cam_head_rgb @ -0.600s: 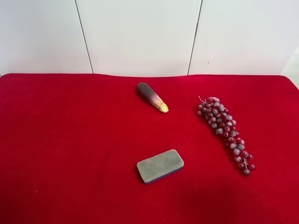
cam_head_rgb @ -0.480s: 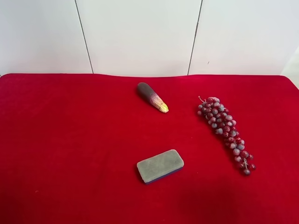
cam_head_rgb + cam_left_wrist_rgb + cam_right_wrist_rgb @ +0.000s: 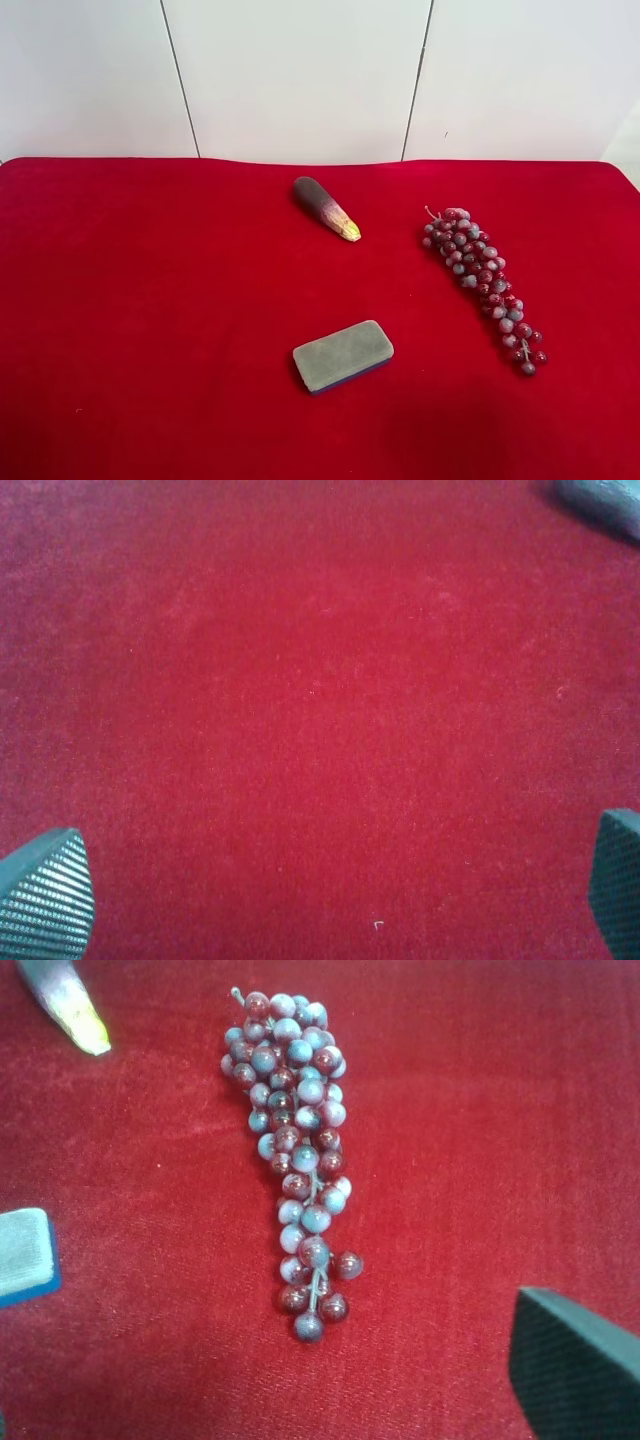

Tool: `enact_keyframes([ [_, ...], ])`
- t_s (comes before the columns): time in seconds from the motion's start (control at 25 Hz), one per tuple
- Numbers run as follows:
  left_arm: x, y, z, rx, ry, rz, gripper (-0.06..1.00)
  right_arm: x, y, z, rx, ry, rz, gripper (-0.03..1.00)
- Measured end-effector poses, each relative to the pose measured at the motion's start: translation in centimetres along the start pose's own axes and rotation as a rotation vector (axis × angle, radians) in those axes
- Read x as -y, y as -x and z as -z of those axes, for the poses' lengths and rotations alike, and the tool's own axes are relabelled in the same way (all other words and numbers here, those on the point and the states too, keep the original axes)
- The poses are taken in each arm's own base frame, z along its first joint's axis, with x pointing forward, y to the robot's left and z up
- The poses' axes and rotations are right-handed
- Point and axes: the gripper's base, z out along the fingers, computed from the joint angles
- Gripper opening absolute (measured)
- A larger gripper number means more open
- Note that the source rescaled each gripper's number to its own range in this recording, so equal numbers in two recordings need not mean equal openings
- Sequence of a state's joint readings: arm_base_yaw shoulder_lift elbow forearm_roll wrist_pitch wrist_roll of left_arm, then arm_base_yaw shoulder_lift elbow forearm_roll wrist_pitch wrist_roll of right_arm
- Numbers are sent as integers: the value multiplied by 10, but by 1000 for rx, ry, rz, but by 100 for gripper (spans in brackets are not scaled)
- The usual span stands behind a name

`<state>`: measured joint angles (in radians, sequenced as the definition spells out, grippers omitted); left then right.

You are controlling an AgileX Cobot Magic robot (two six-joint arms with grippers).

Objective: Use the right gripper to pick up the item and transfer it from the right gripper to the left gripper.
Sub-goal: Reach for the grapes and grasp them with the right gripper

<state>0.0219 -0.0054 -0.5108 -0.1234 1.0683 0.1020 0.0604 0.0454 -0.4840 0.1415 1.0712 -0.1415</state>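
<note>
A bunch of red and bluish grapes (image 3: 483, 285) lies on the red cloth (image 3: 150, 320) at the exterior high view's right. In the right wrist view the grapes (image 3: 298, 1150) lie below and ahead of my right gripper (image 3: 290, 1400). That gripper is open and empty above the cloth, with one dark fingertip (image 3: 575, 1370) showing. My left gripper (image 3: 330, 890) is open and empty over bare red cloth, with both fingertips (image 3: 45, 890) far apart. Neither arm shows in the exterior high view.
A dark eggplant with a yellow tip (image 3: 326, 208) lies at the back centre; its tip shows in the right wrist view (image 3: 70, 1000). A grey block with a blue underside (image 3: 343, 355) lies at the front centre, and its end shows in the right wrist view (image 3: 25, 1255). A blurred grey-blue thing (image 3: 605, 500) sits at the left wrist view's edge.
</note>
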Motion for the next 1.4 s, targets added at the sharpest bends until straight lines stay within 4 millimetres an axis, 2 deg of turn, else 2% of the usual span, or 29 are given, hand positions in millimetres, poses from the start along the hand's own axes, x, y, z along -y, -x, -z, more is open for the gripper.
enact_keyframes([
  [0.72,0,0,0,0,0,0,100,1,0,0,1,-6,-32,100],
  [0.88,0,0,0,0,0,0,100,1,6,-3,-18,-5,-42,99],
  [1.16,0,0,0,0,0,0,100,7,36,-28,-186,1,-72,99],
  [1.4,0,0,0,0,0,0,100,14,55,-68,-351,-1,-127,99],
])
